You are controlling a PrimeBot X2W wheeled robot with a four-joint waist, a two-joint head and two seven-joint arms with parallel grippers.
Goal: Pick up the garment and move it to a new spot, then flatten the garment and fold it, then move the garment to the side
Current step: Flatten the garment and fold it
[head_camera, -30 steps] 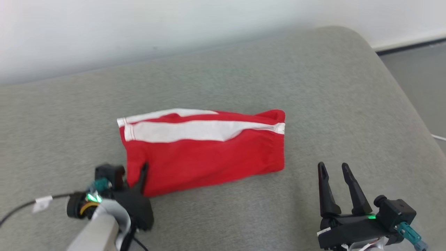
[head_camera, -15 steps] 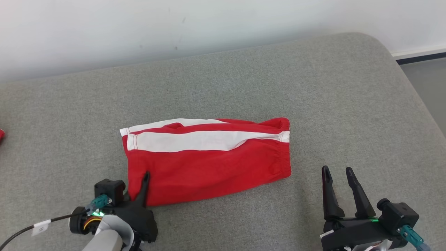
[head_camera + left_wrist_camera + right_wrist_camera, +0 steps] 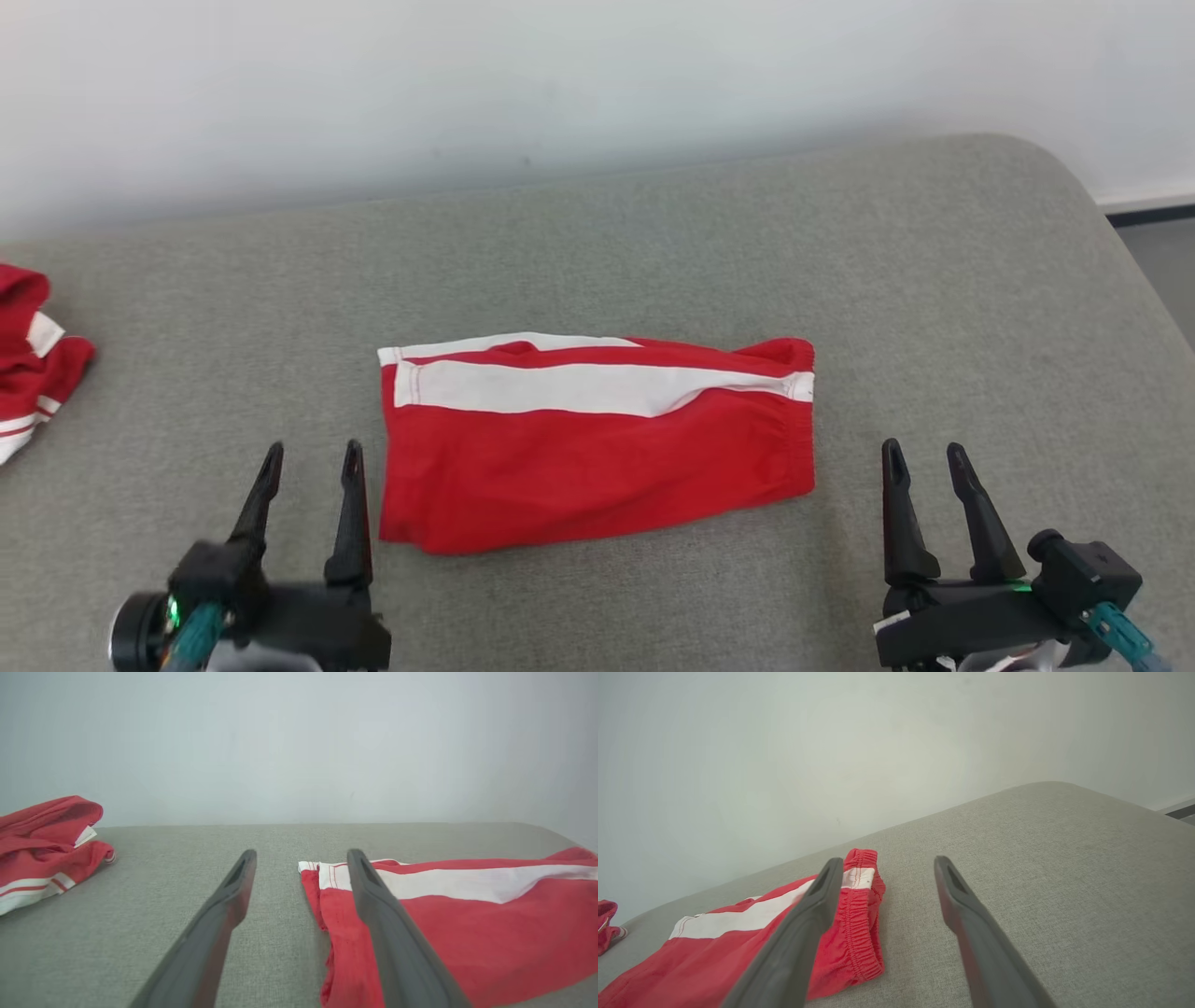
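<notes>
Here's the table of play: a grey cushion (image 3: 653, 233) running wide under a pale wall (image 3: 560, 84). The shirt (image 3: 33, 373) sits way out at 9 o'clock in the head view, right on the edge of the picture. It is a crumpled red heap with white showing and red-and-white striped trim along its near edge. The left wrist view has it (image 3: 46, 844) at 9 o'clock too, bunched up, with a small white label poking out of the folds. The right wrist view catches just a red scrap of it (image 3: 607, 926) at 8 o'clock. In the middle of the cushion lie the red shorts (image 3: 597, 448), folded flat into a neat oblong. A white stripe runs along their 12 o'clock side and the gathered waistband sits at the 3 o'clock end. The left gripper (image 3: 313, 450) is at 7 o'clock, fingers spread with nothing between them, just beside the shorts' 9 o'clock edge and well apart from the shirt. The right gripper (image 3: 924, 450) is at 5 o'clock, fingers parted as well and empty, near the waistband end. From the left wrist, the shorts (image 3: 467, 919) sit at 4 o'clock behind one finger. From the right wrist, they (image 3: 738, 952) lie at 8 o'clock.
</notes>
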